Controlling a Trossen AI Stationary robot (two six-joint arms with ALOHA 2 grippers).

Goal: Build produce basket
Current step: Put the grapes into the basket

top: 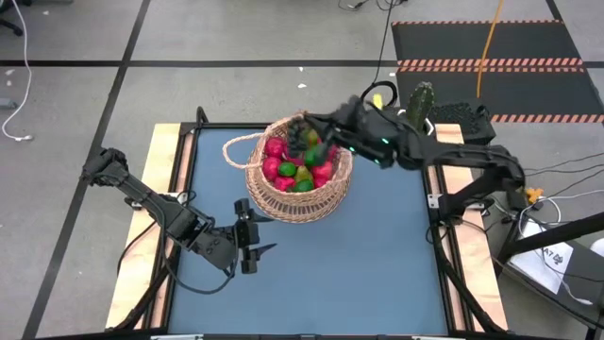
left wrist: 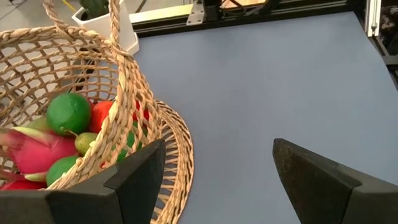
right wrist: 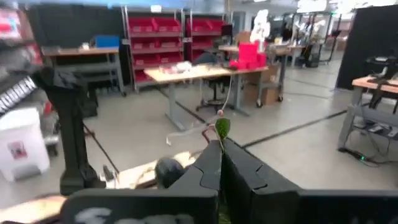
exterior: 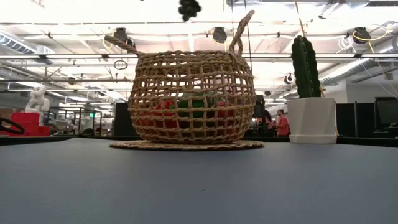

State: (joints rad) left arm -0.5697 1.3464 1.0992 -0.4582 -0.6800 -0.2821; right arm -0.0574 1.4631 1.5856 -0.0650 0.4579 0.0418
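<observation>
Above basket (top: 300, 185): right hand (top: 311, 132) pinched on grape bunch (top: 304, 135) stem, dangling for drop onto produce (top: 294, 168). Left hand (top: 251, 238) wide, empty, beside basket on desk (top: 377, 255).

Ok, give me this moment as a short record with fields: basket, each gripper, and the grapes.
basket: on the blue table, holding red and green fruit
right gripper: over the basket, shut on the grapes' stem
grapes: hanging above the basket, not yet inside
left gripper: open, beside the basket's base, holding nothing
cactus pot: to the right of the basket
</observation>
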